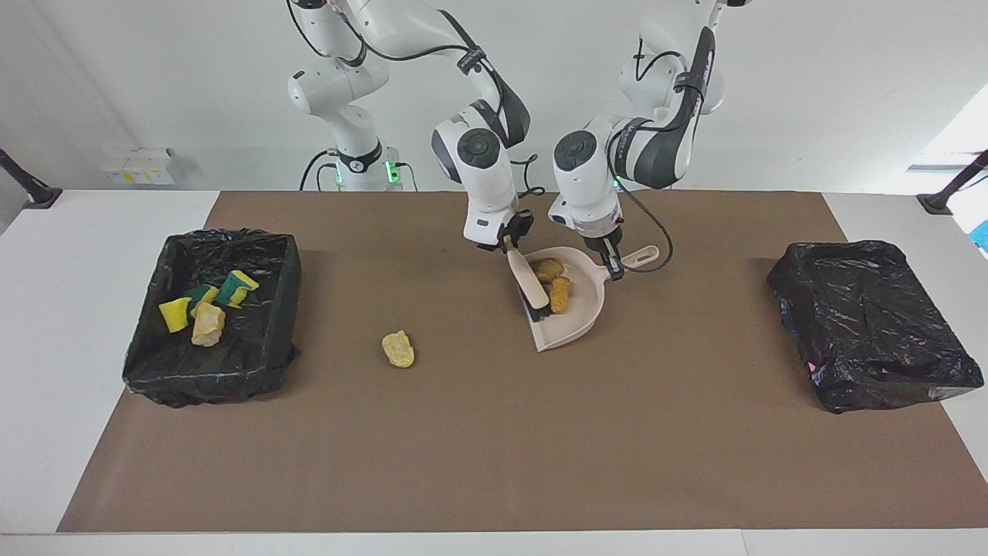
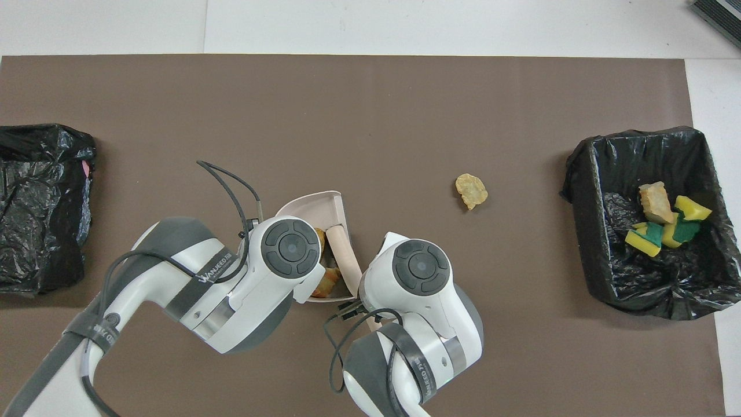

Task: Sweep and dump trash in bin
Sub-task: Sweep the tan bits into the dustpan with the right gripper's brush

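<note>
My left gripper is shut on the handle of the beige dustpan, which rests on the brown mat. My right gripper is shut on the beige brush. The brush leans with its dark bristles inside the pan's mouth. Two orange-brown lumps of trash lie in the pan beside the bristles. Another tan lump lies alone on the mat toward the right arm's end. In the overhead view both wrists cover the grippers; the dustpan, the brush handle and the lone lump show.
At the right arm's end, a black-lined bin holds yellow-green sponge pieces and a tan lump; overhead, that bin is seen too. A second black-lined bin stands at the left arm's end.
</note>
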Motion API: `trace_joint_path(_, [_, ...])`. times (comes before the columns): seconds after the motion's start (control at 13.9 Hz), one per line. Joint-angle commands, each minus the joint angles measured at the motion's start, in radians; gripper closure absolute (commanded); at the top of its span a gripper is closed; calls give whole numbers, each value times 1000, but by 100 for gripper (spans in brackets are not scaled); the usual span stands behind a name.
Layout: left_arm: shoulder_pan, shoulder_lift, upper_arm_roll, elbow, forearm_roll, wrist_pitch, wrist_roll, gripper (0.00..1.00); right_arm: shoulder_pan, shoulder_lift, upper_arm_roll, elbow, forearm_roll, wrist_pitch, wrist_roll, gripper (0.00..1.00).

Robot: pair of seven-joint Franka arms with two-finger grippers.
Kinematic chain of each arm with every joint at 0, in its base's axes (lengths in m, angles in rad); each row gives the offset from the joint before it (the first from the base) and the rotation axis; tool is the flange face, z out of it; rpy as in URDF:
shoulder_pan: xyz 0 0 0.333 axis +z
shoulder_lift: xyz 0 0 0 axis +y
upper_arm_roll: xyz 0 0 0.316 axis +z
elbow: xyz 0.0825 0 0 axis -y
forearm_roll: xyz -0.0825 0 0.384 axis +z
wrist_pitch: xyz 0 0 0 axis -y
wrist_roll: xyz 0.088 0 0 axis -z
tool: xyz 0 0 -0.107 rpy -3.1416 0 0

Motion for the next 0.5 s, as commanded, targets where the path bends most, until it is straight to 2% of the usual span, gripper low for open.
trace_joint_path(0.0, [9,-12,2,-30,9,82,7,100,-28,-54,-1,8,41,-4,-31,100])
trace_joint_path(0.22, [21,-9,2,-30,6,102,8,100,-115,-104,-5,9,23,-42,-27,100])
trace_joint_path(0.43, [30,-7,0,-30,4,105,4,100,-195,-111,-19,23,-27,-123,5,100])
